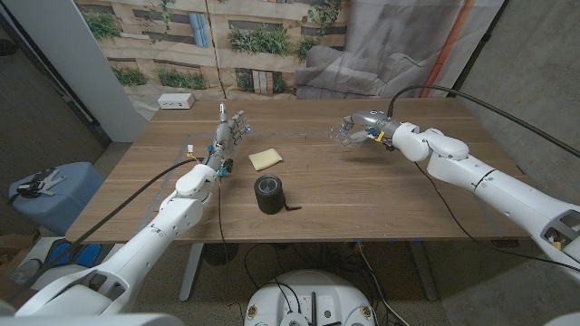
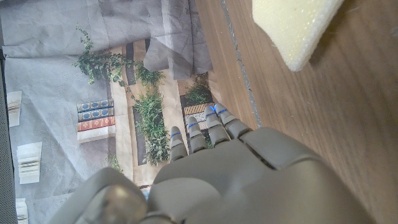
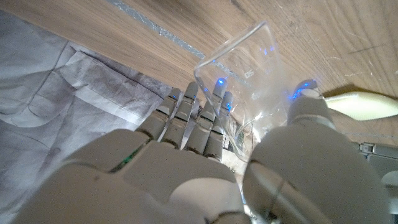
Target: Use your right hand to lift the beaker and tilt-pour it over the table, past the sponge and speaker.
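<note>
right hand (image 1: 362, 128) grips beaker (image 1: 343, 133) w/ fingers wrapped round, roughly upright over far-right table (image 1: 381, 195). left hand (image 1: 231, 134) open, idle nr sponge (image 1: 265, 158); speaker (image 1: 269, 195) nearer.

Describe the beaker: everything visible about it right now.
The beaker is clear, glass-like, with faint printed markings on its wall and a thin rim. The right robot hand grips it, fingers on one side and the thumb on the other. In the head view it sits in that hand over the far right part of the wooden table, roughly upright with its mouth pointing up. It looks empty.
</note>
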Robot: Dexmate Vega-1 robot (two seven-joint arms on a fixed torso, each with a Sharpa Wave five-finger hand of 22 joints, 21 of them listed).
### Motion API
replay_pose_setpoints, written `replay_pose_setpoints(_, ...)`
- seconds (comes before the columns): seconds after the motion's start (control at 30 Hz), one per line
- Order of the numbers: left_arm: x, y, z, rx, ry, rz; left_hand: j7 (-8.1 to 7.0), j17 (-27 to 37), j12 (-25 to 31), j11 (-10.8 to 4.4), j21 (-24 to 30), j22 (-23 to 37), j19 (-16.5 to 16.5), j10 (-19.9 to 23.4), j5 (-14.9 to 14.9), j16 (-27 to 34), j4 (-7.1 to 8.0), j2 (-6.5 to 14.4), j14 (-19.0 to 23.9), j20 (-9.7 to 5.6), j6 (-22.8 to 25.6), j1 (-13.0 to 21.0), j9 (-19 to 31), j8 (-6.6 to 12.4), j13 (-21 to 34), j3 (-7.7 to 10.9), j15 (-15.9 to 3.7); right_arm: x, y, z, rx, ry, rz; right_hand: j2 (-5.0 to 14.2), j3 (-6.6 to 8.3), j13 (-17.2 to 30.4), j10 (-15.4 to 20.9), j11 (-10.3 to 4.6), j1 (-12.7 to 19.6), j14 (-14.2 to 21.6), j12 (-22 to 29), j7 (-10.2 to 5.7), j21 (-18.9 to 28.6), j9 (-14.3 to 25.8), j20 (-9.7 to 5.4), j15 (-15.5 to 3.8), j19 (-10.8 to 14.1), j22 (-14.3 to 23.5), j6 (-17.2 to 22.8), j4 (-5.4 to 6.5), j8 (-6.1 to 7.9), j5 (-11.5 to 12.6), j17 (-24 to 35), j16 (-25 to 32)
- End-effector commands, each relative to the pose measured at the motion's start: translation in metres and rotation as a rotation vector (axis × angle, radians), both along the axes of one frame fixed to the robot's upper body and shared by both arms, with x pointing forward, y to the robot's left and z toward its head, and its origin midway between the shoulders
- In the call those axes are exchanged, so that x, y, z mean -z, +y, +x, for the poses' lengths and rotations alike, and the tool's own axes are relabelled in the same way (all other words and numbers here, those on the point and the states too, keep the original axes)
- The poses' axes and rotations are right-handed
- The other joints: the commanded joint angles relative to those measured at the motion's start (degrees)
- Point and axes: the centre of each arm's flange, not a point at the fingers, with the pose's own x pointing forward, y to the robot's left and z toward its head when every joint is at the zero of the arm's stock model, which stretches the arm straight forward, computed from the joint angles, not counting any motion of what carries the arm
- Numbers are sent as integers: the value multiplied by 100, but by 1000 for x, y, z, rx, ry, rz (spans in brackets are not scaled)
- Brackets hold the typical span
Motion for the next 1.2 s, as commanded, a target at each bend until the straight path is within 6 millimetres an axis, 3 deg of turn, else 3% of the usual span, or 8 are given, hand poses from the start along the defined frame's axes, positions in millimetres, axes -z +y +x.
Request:
replay_pose_setpoints(0.03, 0, 0, 0, -1, 0, -1, -31, 32, 33, -2, 23, 19, 34, 52, 32, 27, 3, 135, 30, -61, 9, 14, 20, 18, 16, -35, 2, 17, -2, 3, -67, 48, 212, 593, -1, 16, 246, -225, 469, 69, 19, -674, 40, -6, -6, -854, 80, 9, 682, 27, 22, 0, 24, 35)
replay_pose_setpoints(0.73, 0, 0, 0, -1, 0, -1, -33, 32, 33, 4, 22, 19, 31, 52, 32, 28, 4, 136, 33, -61, 17, 13, 20, 21, 16, -38, 4, 54, -9, 11, -124, 105, 592, 653, -25, 49, 235, -221, 476, 79, 11, -676, 35, -33, 16, -850, 83, 10, 633, 36, -3, -21, 58, 70)
replay_pose_setpoints(1.2, 0, 0, 0, 0, 0, 0, -27, 32, 33, -1, 21, 19, 29, 54, 33, 26, 3, 137, 29, -58, 17, 14, 20, 21, 16, -40, 4, 69, -8, 15, -156, 132, 715, 662, -36, 62, 177, -222, 542, 39, -26, -677, 29, -53, 8, -868, 78, 11, 609, -4, -17, -33, 74, 73)
